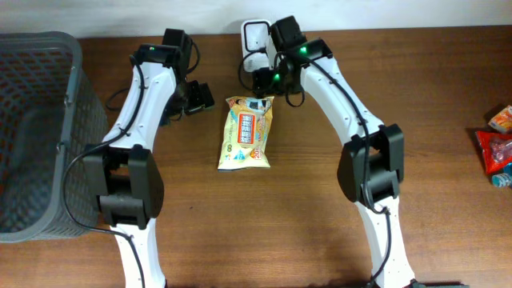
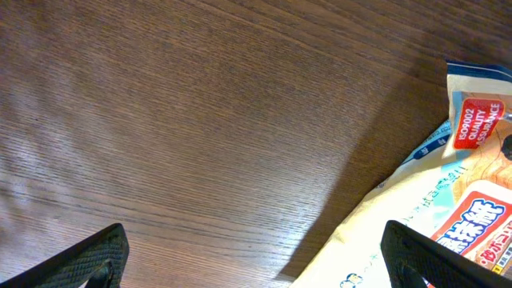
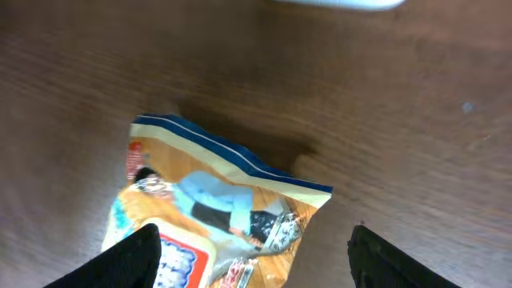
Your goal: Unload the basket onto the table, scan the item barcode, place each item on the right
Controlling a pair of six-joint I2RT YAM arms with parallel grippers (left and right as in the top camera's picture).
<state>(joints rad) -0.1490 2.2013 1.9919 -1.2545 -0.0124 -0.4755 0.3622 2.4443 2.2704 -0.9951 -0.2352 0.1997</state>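
Observation:
The item is a yellow snack packet (image 1: 247, 133) lying flat on the wooden table, printed face up; its barcode is out of view. My right gripper (image 1: 264, 81) hangs over the packet's far end, just in front of the white scanner (image 1: 254, 38). In the right wrist view the right gripper (image 3: 260, 264) is open, its fingers (image 3: 132, 260) wide apart over the packet's blue-edged top (image 3: 216, 200), not closed on it. My left gripper (image 1: 197, 97) stands left of the packet. In its own view the left gripper (image 2: 256, 268) is open, with the packet (image 2: 448, 200) by its right finger (image 2: 424, 256).
A grey mesh basket (image 1: 70, 96) fills the left side of the table. Other snack packets (image 1: 500, 148) lie at the right edge. The scanner's white base (image 3: 336, 3) shows at the top of the right wrist view.

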